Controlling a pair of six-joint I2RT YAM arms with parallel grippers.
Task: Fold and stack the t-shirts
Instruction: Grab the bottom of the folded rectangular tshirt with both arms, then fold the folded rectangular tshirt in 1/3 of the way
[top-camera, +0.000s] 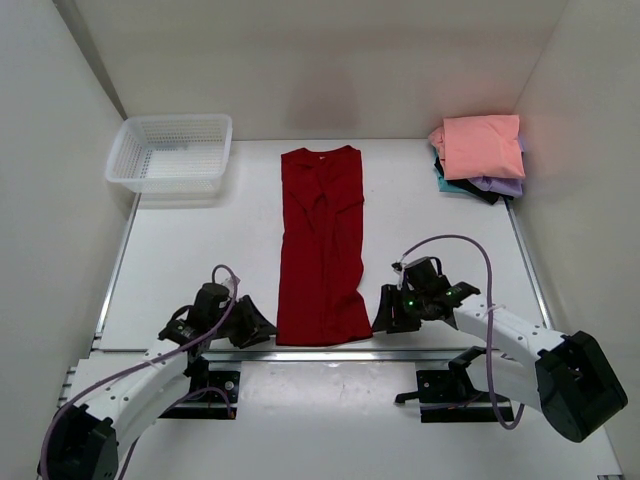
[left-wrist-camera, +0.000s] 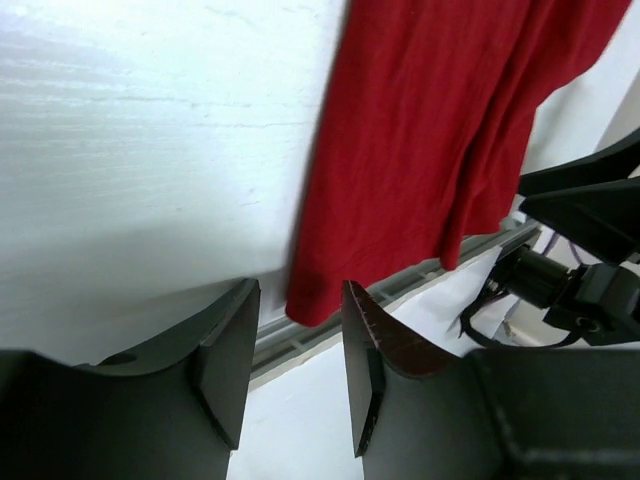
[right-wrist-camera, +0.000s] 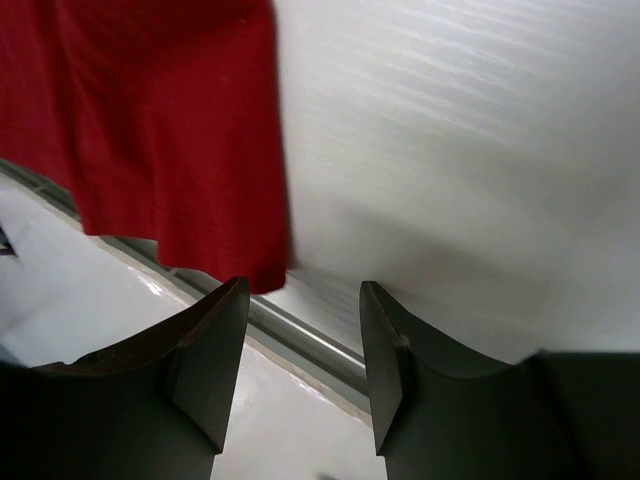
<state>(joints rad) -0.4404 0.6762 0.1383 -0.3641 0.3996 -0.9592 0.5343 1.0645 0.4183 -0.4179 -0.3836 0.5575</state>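
Observation:
The dark red t-shirt (top-camera: 322, 250) lies folded lengthwise in a long strip down the middle of the table, collar at the far end, hem at the near edge. My left gripper (top-camera: 262, 328) is open and empty beside the hem's left corner, which shows in the left wrist view (left-wrist-camera: 310, 295) just ahead of the jaws. My right gripper (top-camera: 385, 318) is open and empty beside the hem's right corner (right-wrist-camera: 262, 270). A stack of folded shirts, salmon pink (top-camera: 482, 145) on top of lavender, teal and black, sits at the far right.
A white mesh basket (top-camera: 172, 152) stands at the far left corner. White walls enclose the table on three sides. A metal rail (top-camera: 320, 352) runs along the near table edge just below the hem.

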